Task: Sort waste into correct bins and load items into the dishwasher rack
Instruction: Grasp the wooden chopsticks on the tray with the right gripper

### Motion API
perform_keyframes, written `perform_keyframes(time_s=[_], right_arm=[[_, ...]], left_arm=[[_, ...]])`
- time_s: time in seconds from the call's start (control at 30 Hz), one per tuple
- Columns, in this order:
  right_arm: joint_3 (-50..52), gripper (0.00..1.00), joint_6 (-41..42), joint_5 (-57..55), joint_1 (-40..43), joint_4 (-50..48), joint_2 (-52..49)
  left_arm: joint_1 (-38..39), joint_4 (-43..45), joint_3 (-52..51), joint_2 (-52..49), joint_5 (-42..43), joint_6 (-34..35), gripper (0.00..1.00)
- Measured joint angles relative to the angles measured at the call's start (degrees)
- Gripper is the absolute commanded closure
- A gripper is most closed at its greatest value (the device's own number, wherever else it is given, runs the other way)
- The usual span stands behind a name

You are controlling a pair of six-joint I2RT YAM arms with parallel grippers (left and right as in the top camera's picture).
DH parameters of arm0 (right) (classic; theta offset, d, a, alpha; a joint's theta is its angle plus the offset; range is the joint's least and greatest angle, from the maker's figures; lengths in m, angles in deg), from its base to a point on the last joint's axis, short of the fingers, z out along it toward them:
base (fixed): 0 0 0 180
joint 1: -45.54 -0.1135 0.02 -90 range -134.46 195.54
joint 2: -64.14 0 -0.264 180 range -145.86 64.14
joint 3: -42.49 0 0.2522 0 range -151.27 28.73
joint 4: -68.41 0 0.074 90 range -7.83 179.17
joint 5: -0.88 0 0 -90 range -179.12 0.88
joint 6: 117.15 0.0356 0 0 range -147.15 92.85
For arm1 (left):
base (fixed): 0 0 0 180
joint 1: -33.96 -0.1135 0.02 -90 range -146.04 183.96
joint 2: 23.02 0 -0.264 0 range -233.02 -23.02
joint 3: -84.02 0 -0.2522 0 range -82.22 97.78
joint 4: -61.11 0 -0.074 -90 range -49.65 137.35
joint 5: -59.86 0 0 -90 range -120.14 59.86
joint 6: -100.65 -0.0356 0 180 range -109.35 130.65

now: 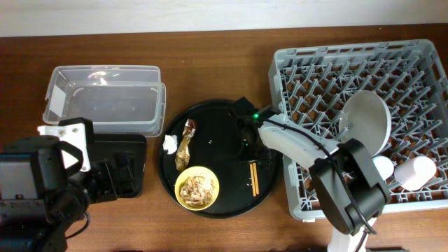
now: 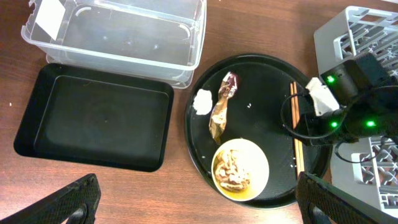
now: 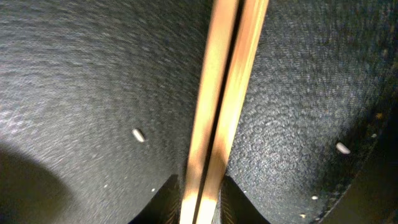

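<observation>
My right gripper (image 1: 250, 155) is down on the large round black tray (image 1: 217, 115), shut on the pair of wooden chopsticks (image 1: 254, 178); in the right wrist view its fingers (image 3: 200, 194) press both sides of the chopsticks (image 3: 227, 87). A white tissue (image 2: 203, 101), a gold-brown wrapper (image 2: 220, 111) and a yellow bowl (image 2: 240, 168) holding beige food scraps sit on that tray. My left gripper (image 2: 205, 211) is open and empty, high above the table's front. The clear box (image 2: 118, 31) and the shallow black tray (image 2: 93, 118) are empty. The white plate (image 1: 367, 126) stands in the grey rack (image 1: 315, 59).
Two pale cups (image 1: 381, 168) (image 1: 418, 172) lie in the rack's front right part. The left arm (image 1: 35, 189) covers the table's front left corner and part of the shallow black tray. Small crumbs dot the round tray.
</observation>
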Motion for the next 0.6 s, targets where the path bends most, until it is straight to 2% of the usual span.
perform_keyframes(time_s=[0.1, 0.23, 0.3, 0.37, 0.4, 0.43, 0.53, 0.6], right_arm=[[-0.2, 0.71, 0.1, 0.7, -0.4, 0.9, 4.5], [2.5, 0.72, 2.4, 0.9, -1.3, -2.6, 3.7], [3.8, 0.81, 3.3, 0.9, -1.3, -4.4, 2.8], [5.0, 0.80, 3.7, 1.1, -1.4, -5.8, 2.4], [5.0, 0.85, 3.9, 1.1, -1.3, -5.8, 2.4], [5.0, 0.96, 4.0, 1.1, -1.3, -5.8, 2.4], [5.1, 0.96, 4.5, 1.0, -1.3, -5.7, 2.4], [3.6, 0.96, 4.1, 1.5, -1.4, -1.4, 3.3]], left_arm=[[0.0, 0.0, 0.0, 0.0, 0.0, 0.0, 0.00], [0.0, 0.0, 0.0, 0.0, 0.0, 0.0, 0.00], [0.0, 0.0, 0.0, 0.0, 0.0, 0.0, 0.00], [0.0, 0.0, 0.0, 0.0, 0.0, 0.0, 0.00], [0.0, 0.0, 0.0, 0.0, 0.0, 0.0, 0.00], [0.0, 0.0, 0.0, 0.0, 0.0, 0.0, 0.00], [0.0, 0.0, 0.0, 0.0, 0.0, 0.0, 0.00], [0.0, -0.1, 0.0, 0.0, 0.0, 0.0, 0.00]])
